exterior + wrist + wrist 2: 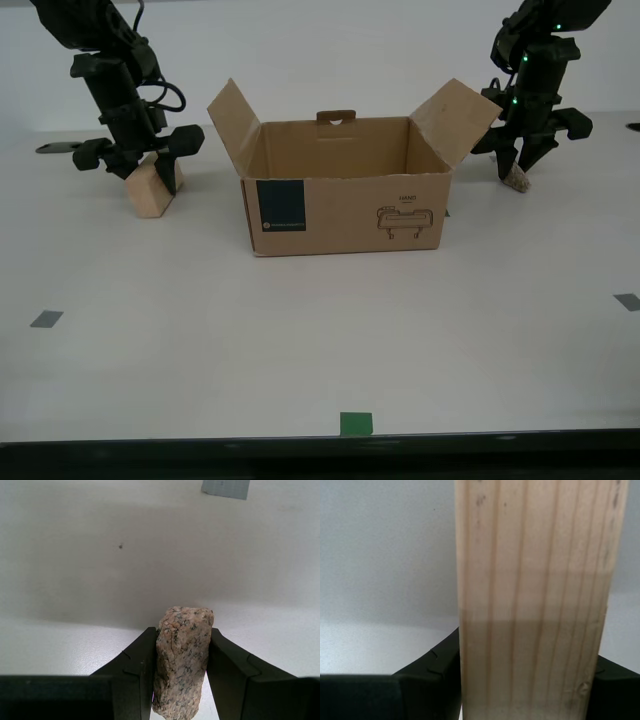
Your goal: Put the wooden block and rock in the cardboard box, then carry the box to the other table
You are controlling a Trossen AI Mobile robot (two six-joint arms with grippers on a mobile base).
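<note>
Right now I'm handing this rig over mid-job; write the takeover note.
My first gripper is shut on the speckled grey-brown rock, at the exterior view's right.
My second gripper is shut on the pale wooden block, at the exterior view's left.
The brown cardboard box stands open between them; no contents show.
Done: both grasps. Left: drop both in the box, then carry it to the other table, not in view.

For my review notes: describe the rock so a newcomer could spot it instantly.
Start at the open cardboard box mid-table. At the exterior view's right of it, my first gripper pinches the rock. It is small, rough and speckled pink-grey, unlike the smooth pale wooden block opposite.
</note>
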